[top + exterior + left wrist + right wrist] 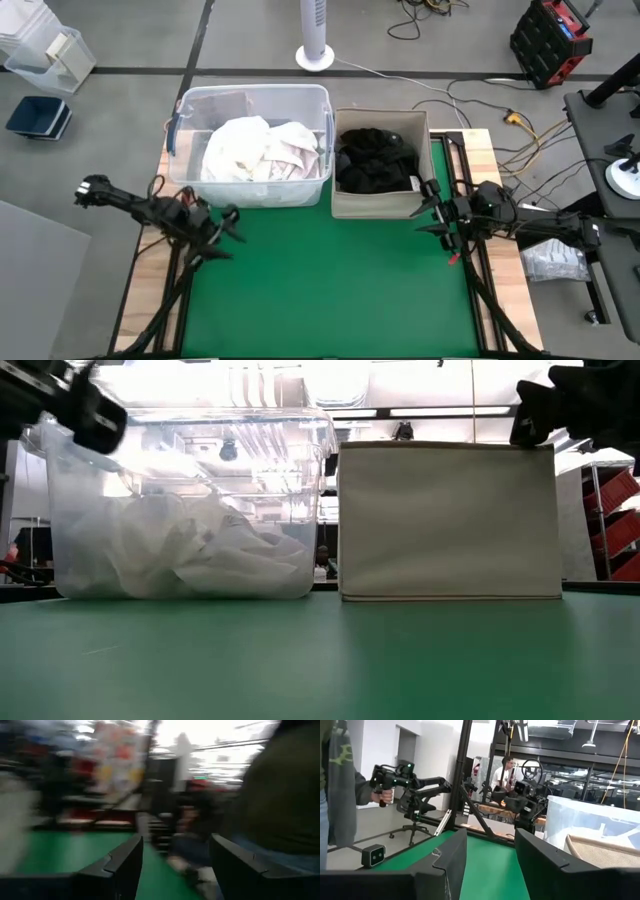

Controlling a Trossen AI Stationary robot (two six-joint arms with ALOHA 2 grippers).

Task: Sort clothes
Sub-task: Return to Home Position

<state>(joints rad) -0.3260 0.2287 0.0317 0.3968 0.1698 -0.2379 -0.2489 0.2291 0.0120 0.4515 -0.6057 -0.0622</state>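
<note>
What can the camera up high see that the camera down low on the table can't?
Only the high view shows the dark clothes inside the beige bin, and where the arms sit: left gripper over the green mat's left edge, right gripper beside that bin. The low view shows the bin's plain front wall, which hides those clothes. Both show the white clothes in the clear bin and the mat.

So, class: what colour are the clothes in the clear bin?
White and cream clothes, best seen in the high view.
</note>
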